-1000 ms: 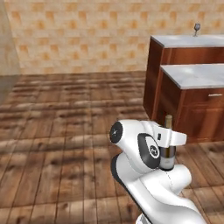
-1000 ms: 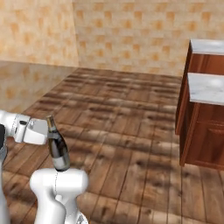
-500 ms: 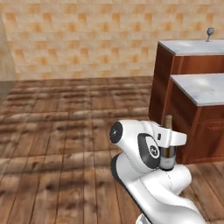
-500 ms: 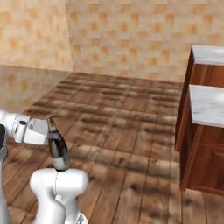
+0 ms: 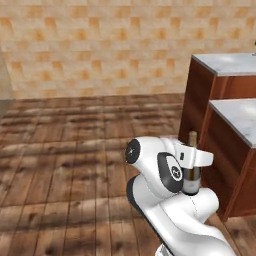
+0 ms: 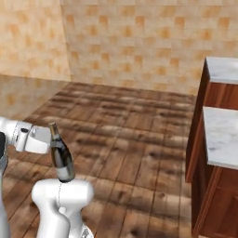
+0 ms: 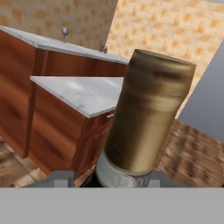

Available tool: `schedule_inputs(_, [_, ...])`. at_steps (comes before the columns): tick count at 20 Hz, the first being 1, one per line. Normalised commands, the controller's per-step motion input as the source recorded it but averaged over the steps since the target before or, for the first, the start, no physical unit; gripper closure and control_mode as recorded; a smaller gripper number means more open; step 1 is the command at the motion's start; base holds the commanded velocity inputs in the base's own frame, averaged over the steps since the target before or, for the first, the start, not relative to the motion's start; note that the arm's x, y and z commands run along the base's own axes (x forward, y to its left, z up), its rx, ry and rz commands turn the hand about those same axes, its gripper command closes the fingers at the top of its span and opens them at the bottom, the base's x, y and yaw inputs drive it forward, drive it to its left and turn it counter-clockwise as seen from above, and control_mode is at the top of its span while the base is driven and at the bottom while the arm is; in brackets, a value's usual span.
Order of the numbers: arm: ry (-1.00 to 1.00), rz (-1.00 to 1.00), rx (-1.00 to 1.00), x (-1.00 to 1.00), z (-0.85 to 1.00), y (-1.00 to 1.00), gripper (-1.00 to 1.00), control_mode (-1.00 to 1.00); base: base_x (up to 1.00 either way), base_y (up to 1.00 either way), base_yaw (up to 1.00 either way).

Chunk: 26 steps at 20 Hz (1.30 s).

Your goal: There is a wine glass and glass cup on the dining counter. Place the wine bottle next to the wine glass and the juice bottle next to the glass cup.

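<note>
One wine bottle (image 6: 62,160) is clamped in the gripper (image 6: 52,142); one wine glass (image 7: 64,32) stands on the dining counter (image 7: 65,46).

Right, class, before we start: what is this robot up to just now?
The robot's claw is shut on the wine bottle, carried upright above a wooden floor. The dining counter lies ahead with the wine glass on it, behind a shorter marble-topped unit. The bottle has not been set down yet.

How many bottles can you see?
1. The wine bottle is held upright in the robot's hand, above the wooden floor. Another could be somewhere out of sight.
</note>
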Motion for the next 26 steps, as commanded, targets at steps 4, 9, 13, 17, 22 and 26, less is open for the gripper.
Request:
schedule_inputs(4, [0.00, 0.00, 0.00, 0.00, 0.00, 0.00, 1.00, 1.00, 0.94, 0.00, 0.00])
schedule_inputs(9, [0.00, 0.00, 0.00, 0.00, 0.00, 0.00, 1.00, 1.00, 0.94, -0.04, 0.00])
schedule_inputs(13, [0.00, 0.00, 0.00, 0.00, 0.00, 0.00, 1.00, 1.00, 0.94, -0.05, 0.00])
schedule_inputs(17, [0.00, 0.00, 0.00, 0.00, 0.00, 0.00, 1.00, 1.00, 0.94, -0.08, 0.01])
schedule_inputs(22, [0.00, 0.00, 0.00, 0.00, 0.00, 0.00, 1.00, 1.00, 0.94, -0.09, 0.02])
schedule_inputs(26, [0.00, 0.00, 0.00, 0.00, 0.00, 0.00, 1.00, 1.00, 0.94, -0.08, 0.01])
